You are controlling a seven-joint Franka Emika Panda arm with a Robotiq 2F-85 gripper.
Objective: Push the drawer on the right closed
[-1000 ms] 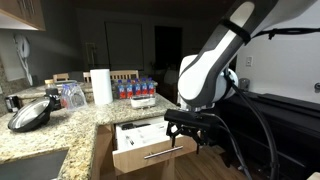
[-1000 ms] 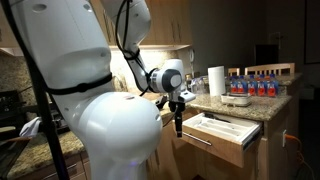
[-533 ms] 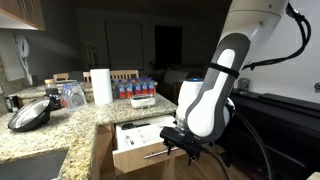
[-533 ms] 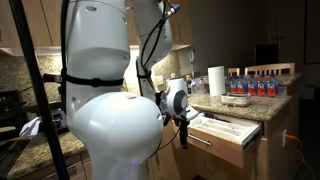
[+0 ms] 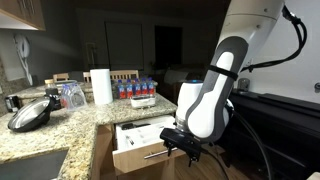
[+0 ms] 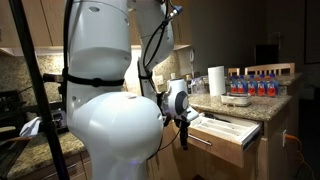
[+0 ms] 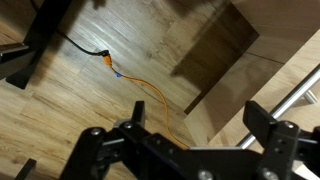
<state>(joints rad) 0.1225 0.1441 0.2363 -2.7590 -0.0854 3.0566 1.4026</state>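
The drawer (image 5: 140, 141) stands pulled out from under the granite counter, with a light tan front, a long silver bar handle (image 5: 157, 154) and a white inside holding small items. It also shows in an exterior view (image 6: 228, 128). My gripper (image 5: 185, 148) hangs low at the drawer's front corner, just outside the handle's end; it shows in both exterior views (image 6: 182, 130). In the wrist view the gripper (image 7: 200, 120) is open and empty. The tan front (image 7: 235, 100) lies beyond its fingers and the handle (image 7: 300, 95) is at the right edge.
On the counter (image 5: 60, 125) stand a paper towel roll (image 5: 100, 87), a pack of water bottles (image 5: 135, 90), glasses and a dark pan (image 5: 30, 115). An orange cable (image 7: 150, 90) and a black stand foot (image 7: 30, 50) lie on the wood floor below.
Since a second ago the arm has swung down and lowered the gripper to the drawer's front. In the last half second the gripper still moved a little. The drawer is still pulled out.
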